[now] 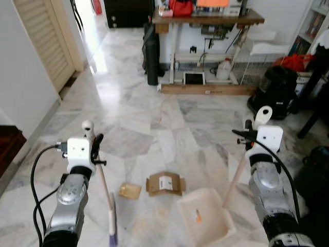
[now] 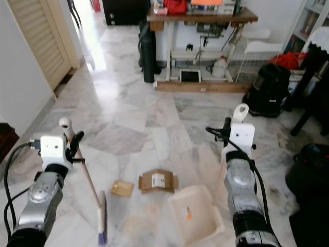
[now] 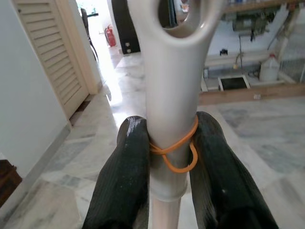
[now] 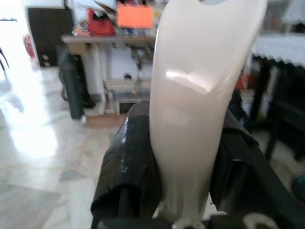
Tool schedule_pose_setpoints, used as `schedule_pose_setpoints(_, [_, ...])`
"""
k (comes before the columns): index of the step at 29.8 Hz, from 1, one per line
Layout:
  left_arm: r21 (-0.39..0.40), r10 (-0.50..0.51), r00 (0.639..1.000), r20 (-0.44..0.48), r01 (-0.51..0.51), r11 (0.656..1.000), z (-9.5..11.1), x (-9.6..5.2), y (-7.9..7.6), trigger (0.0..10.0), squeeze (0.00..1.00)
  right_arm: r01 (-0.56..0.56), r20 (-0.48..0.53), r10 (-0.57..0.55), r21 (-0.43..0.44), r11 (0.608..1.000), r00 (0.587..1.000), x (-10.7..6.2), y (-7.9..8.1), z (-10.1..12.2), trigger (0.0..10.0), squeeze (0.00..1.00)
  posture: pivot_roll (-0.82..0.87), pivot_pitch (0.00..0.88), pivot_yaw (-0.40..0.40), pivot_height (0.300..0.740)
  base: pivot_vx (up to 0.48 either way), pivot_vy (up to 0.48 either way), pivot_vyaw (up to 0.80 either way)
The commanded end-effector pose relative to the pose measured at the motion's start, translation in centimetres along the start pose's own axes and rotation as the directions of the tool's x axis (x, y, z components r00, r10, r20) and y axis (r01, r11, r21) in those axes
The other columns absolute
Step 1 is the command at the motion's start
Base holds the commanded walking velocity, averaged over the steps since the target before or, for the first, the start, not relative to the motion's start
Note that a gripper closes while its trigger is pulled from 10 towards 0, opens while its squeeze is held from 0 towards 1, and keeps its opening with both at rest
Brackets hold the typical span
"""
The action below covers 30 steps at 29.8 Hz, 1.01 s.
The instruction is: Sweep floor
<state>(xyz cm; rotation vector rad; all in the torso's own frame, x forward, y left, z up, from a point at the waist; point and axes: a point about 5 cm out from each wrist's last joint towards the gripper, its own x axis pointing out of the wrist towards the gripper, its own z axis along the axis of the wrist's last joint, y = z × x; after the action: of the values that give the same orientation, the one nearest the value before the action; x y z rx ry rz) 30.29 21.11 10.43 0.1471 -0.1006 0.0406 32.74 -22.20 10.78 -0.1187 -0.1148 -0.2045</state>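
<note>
Broom [image 1: 105, 193]: stood tilted on the marble floor [image 1: 133, 113] at the near left, its pale handle rising to the left gripper [image 3: 172, 157] and its bristle head low beside the scraps.
Left gripper: both black fingers [image 3: 125, 176] were pressed against the broom handle, with an orange rubber band [image 3: 177, 151] looped round the handle between them.
Dustpan [image 1: 205, 216]: cream, lay on the floor at the near right, its long handle slanting up to the right gripper [image 4: 183, 157].
Right gripper: closed around the dustpan's handle near its top.
Cardboard piece [image 1: 164, 183]: lay flat between broom and dustpan.
Brown scrap [image 1: 130, 190]: just left of the cardboard.
Workbench [image 1: 205, 20]: stood at the far wall.
</note>
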Motion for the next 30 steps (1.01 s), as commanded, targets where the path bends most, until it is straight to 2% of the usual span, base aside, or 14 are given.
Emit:
schedule_pose_setpoints(1, [0.012, -0.001, 0.999, 0.035, 0.000, 1.000, 0.80, 0.34, 0.10, 10.0, 0.00, 0.002, 0.044, -0.002, -0.007, 1.000, 0.999, 0.56, -0.24, 1.08, 10.0, 0.00, 0.06, 0.000, 0.024, 0.740, 0.000, -0.371, 0.00])
schedule_pose_setpoints(5, [0.012, 0.001, 0.999, 0.034, -0.001, 1.000, 0.77, 0.31, 0.10, 10.0, 0.00, 0.001, 0.044, -0.001, -0.007, 1.000, 0.999, 0.54, -0.22, 1.05, 10.0, 0.00, 0.06, 0.000, 0.024, 0.740, 0.000, -0.356, 0.00])
schedule_pose_setpoints(27, [0.000, 0.000, 0.999, 0.033, 0.000, 1.000, 0.70, 0.34, 0.07, 10.0, 0.00, -0.001, 0.037, 0.001, 0.006, 1.000, 0.999, 0.58, -0.08, 0.97, 10.0, 0.00, 0.06, 0.000, 0.023, 0.740, 0.000, 0.000, 0.00])
schedule_pose_setpoints(30, [0.000, 0.000, 0.999, 0.032, 0.000, 1.000, 0.66, 0.34, 0.04, 10.0, 0.00, -0.001, 0.034, 0.000, 0.007, 1.000, 0.999, 0.62, -0.07, 0.94, 10.0, 0.00, 0.06, 0.000, 0.022, 0.740, 0.252, 0.000, -0.80])
